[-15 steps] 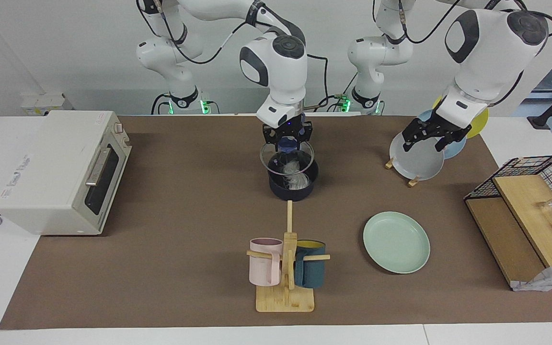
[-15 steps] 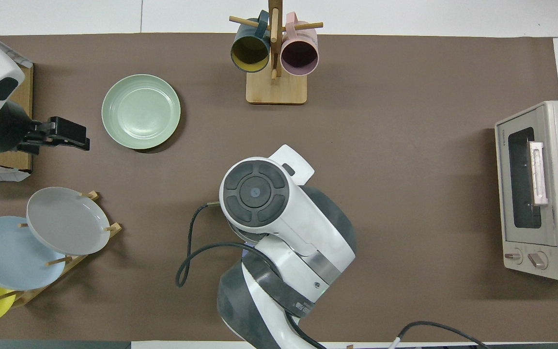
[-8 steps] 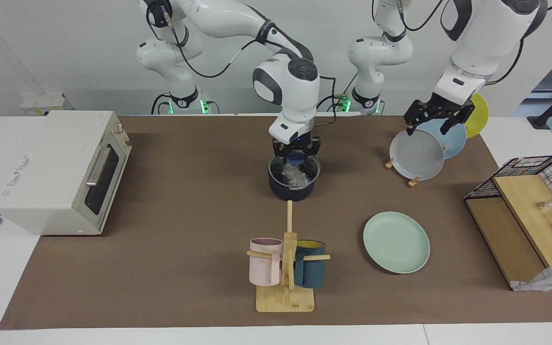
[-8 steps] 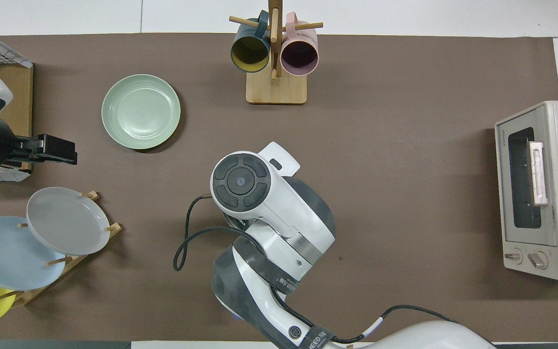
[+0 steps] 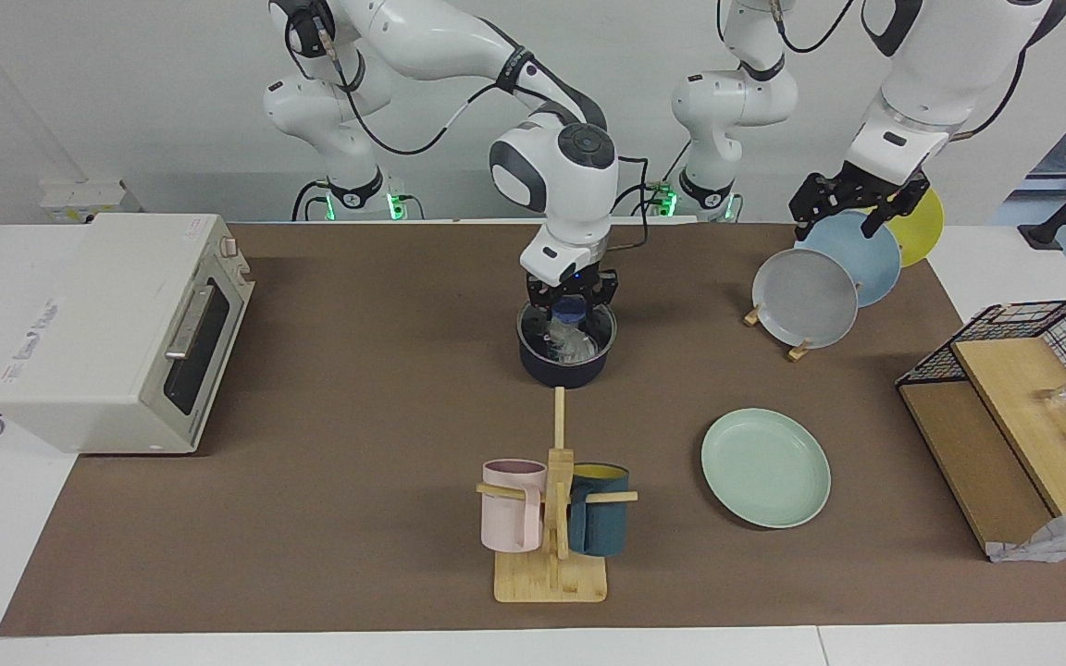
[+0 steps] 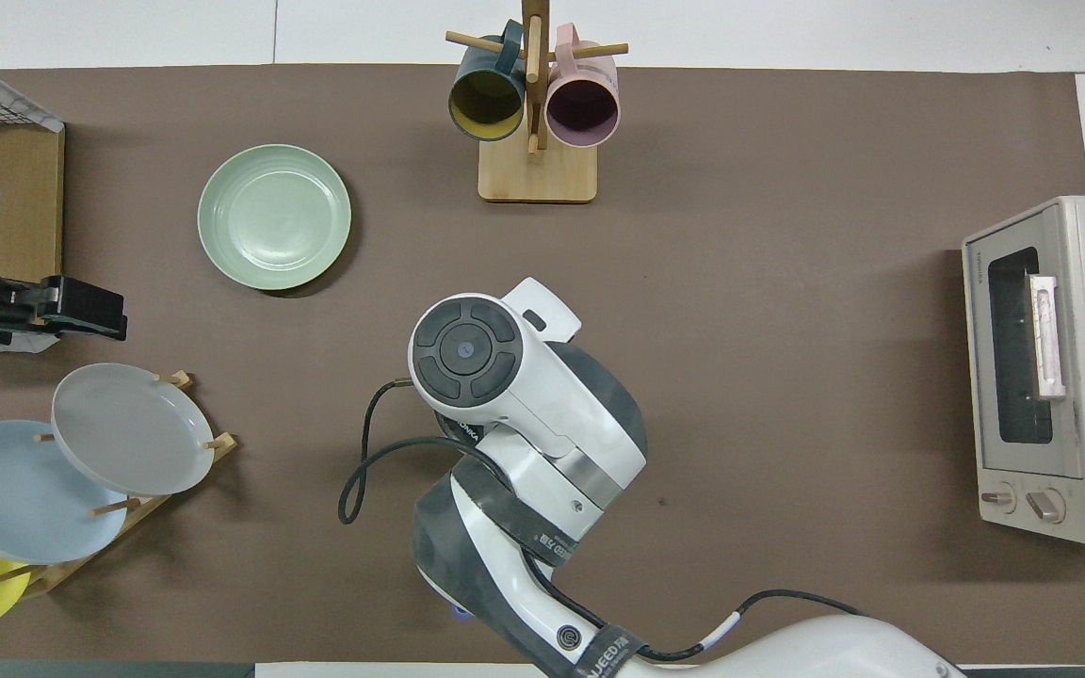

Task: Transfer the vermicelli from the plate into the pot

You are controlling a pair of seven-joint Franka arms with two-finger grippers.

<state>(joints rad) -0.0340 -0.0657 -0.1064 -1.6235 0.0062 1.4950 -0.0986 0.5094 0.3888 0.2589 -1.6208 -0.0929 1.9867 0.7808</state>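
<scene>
The dark navy pot (image 5: 564, 364) stands mid-table with a clear glass lid (image 5: 567, 331) on it. White vermicelli (image 5: 574, 345) shows through the lid, inside the pot. My right gripper (image 5: 572, 309) is directly over the pot, its fingers on either side of the lid's blue knob. In the overhead view the right arm hides the pot. The pale mint-green plate (image 5: 765, 468) lies empty, farther from the robots and toward the left arm's end; it also shows in the overhead view (image 6: 274, 217). My left gripper (image 5: 857, 202) hangs empty over the plate rack; it also shows in the overhead view (image 6: 81, 307).
A rack (image 5: 801, 350) holds a grey plate (image 5: 805, 298), a blue one and a yellow one. A mug tree (image 5: 553, 518) with pink and teal mugs stands farther out than the pot. A toaster oven (image 5: 117, 328) sits at the right arm's end, a wire basket (image 5: 1033, 370) at the left arm's end.
My right gripper has lowered the glass lid onto the pot. My left gripper has risen and drawn back over the plate rack.
</scene>
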